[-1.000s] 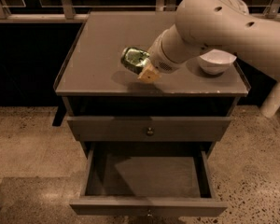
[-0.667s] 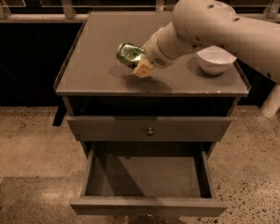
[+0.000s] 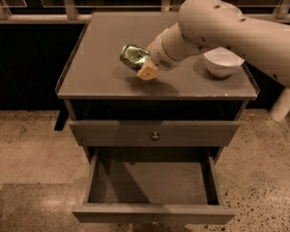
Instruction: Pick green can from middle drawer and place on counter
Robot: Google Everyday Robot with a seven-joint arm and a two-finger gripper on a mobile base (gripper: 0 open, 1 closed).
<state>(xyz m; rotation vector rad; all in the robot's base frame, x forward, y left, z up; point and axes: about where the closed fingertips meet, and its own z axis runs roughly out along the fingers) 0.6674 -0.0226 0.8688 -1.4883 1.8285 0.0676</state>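
My gripper (image 3: 141,65) hangs over the counter (image 3: 94,79) toward its front edge, jaws letting go of the green can (image 3: 133,56); I judge it light, slick, dentable.

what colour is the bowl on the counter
White, clear in the camera view. The bowl sits right of the gripper, which is letting go of the green can over the counter.

This looks like a work room or a test room for robots, not a home. The floor (image 3: 29,149) is hard, speckled stone. At the far side there are metal bars (image 3: 38,18) with dark glass behind them. One plain grey cabinet (image 3: 111,133) stands alone, with the counter (image 3: 101,76) on top and the middle drawer (image 3: 111,214) pulled out on the near side. A big white robot arm (image 3: 232,28) reaches in from the right. Its gripper (image 3: 143,65) is letting go of the green can (image 3: 134,56) just above the counter.
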